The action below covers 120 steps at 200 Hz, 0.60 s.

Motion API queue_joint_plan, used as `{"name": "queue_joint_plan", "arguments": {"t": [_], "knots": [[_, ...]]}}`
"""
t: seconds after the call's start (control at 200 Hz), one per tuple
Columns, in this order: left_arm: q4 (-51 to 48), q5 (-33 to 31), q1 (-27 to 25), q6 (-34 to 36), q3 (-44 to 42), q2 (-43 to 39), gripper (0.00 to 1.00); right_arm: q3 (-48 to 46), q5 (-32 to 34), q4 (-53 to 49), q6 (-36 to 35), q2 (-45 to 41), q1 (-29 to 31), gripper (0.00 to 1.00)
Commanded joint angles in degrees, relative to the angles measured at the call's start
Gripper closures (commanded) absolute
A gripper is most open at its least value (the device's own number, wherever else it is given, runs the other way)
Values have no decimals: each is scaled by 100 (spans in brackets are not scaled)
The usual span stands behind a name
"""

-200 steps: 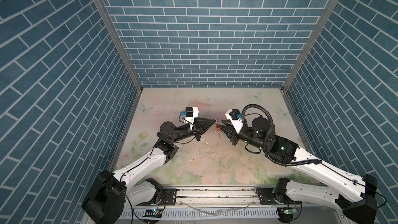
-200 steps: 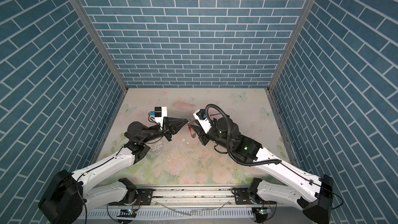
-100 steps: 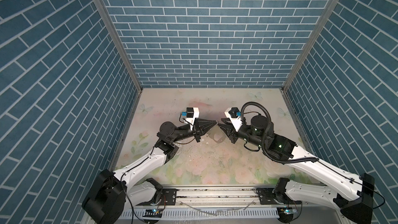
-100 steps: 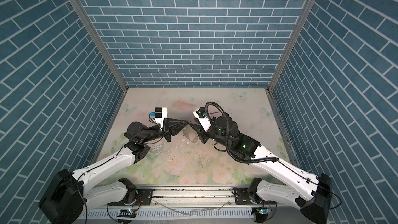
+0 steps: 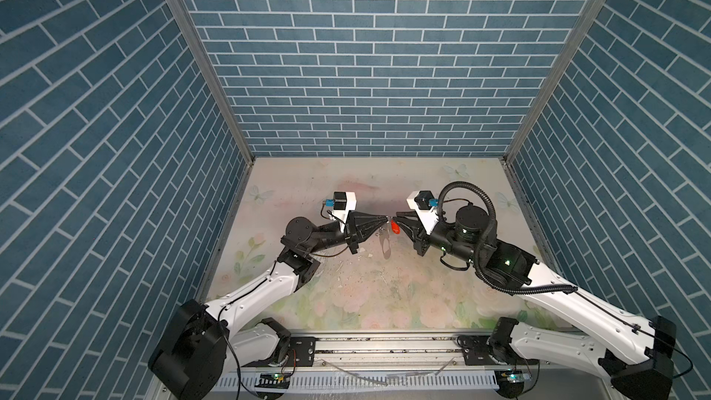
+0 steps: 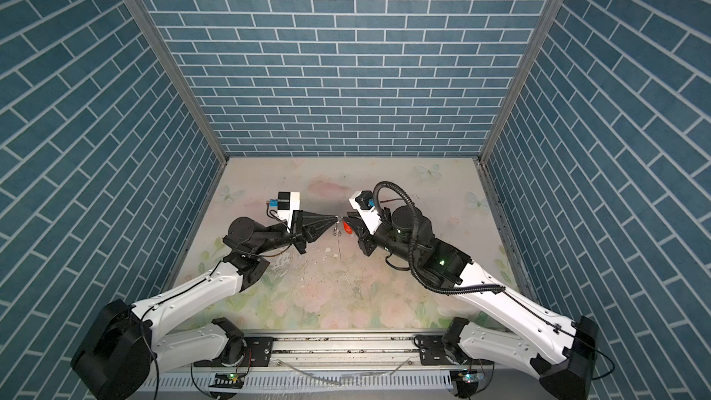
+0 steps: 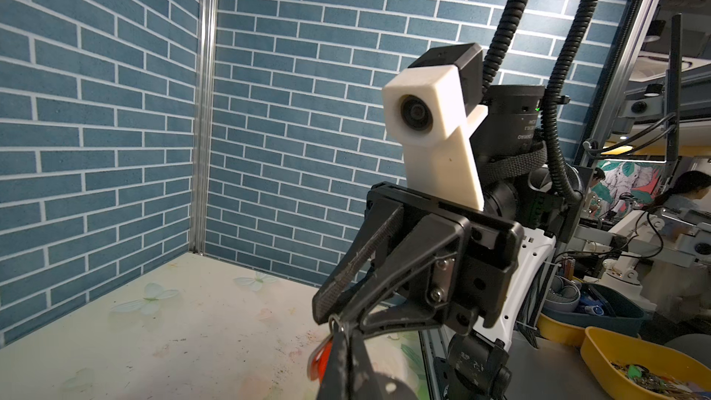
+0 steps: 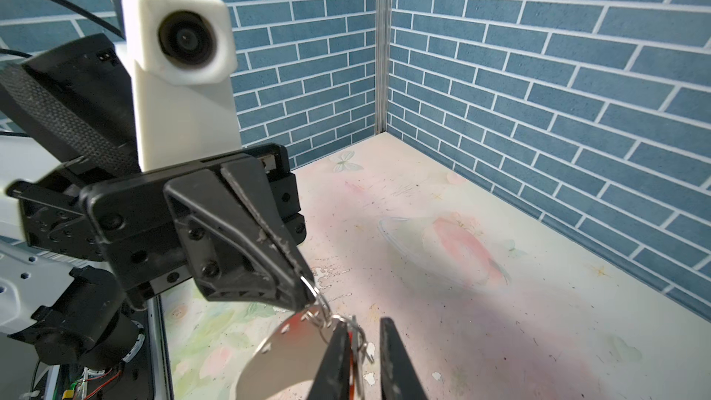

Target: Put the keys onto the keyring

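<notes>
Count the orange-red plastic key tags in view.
1. The orange-red plastic tag hangs above the floral table, between the right end effector and the left end effector, which pinches a small silver ring. Another may be hidden.

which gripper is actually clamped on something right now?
The left gripper: its jaws are shut on a small silver ring at the tip. The right gripper differs: a clear gap shows between its fingers in the right wrist view.
</notes>
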Motion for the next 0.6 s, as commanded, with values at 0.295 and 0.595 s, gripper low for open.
{"name": "queue_joint_plan", "arguments": {"t": [0.295,0.595], "knots": [[310,277,30,-126,172,91,100,380,-409,46,103,103,-91,80],[538,224,30,-166,103,123,100,489,-625,-89,112,215,-92,88]]}}
